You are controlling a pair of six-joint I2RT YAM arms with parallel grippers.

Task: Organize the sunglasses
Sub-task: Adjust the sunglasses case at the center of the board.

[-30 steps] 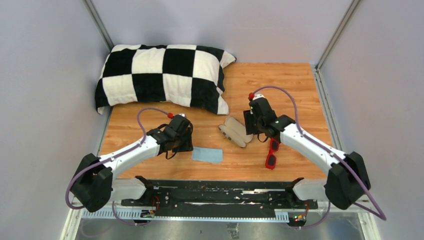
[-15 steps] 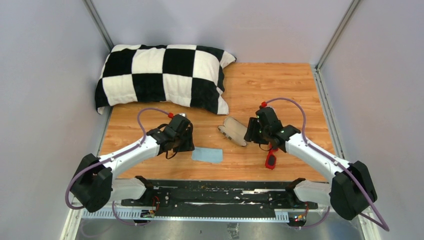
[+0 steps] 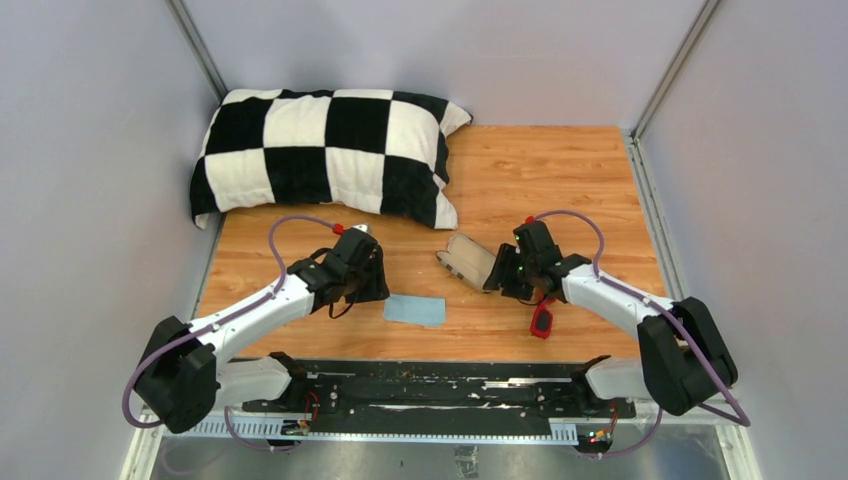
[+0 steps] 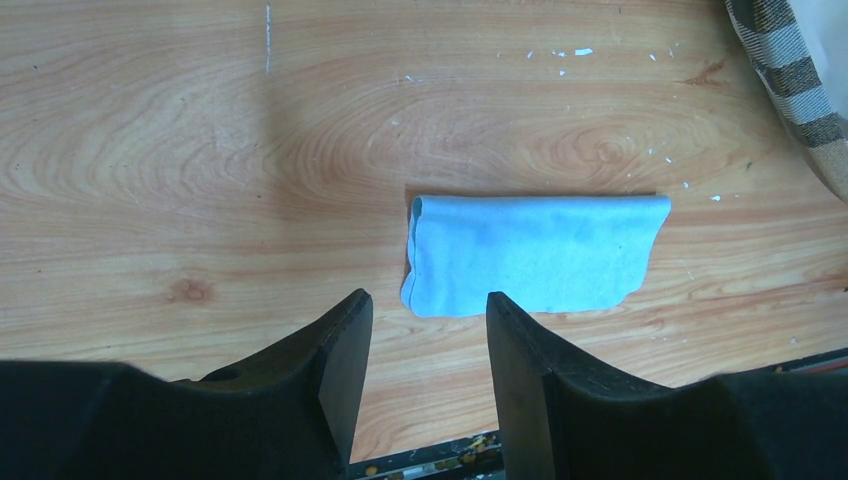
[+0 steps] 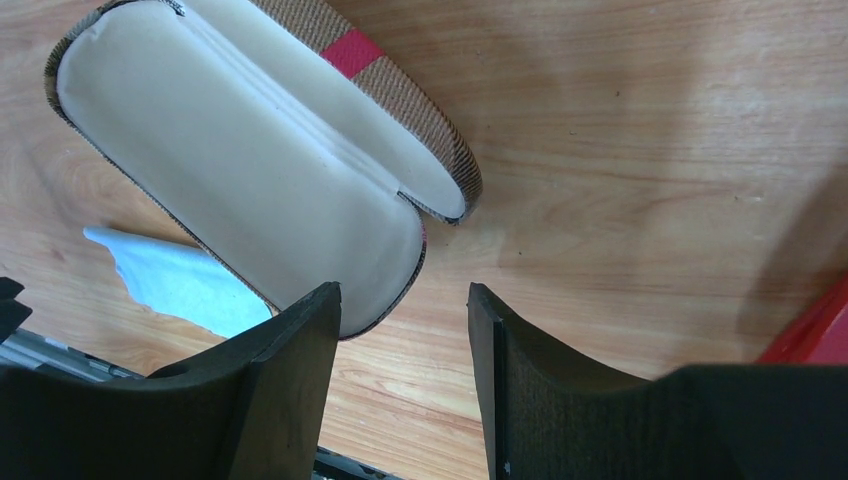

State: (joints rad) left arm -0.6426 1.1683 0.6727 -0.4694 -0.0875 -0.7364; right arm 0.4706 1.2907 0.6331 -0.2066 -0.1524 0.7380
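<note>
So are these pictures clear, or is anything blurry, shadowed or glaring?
Top view: soft, even light, everything sharp, only faint shadows on the table. Left wrist view: blue cloth crisp, a faint shadow patch up-left of it. Right wrist view: pale case lining bright but not glaring; darker shadow beside the red sunglasses, cut off at the corner.

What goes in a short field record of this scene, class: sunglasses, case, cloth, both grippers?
container: plaid oblong glasses case, open, cream lining bare
target: glossy red-framed sunglasses on the wooden table, outside the case
extra: light blue folded cloth, lying flat
left arm: left gripper open, empty, near the cloth
right arm: right gripper open, empty, close to the case's end
</note>
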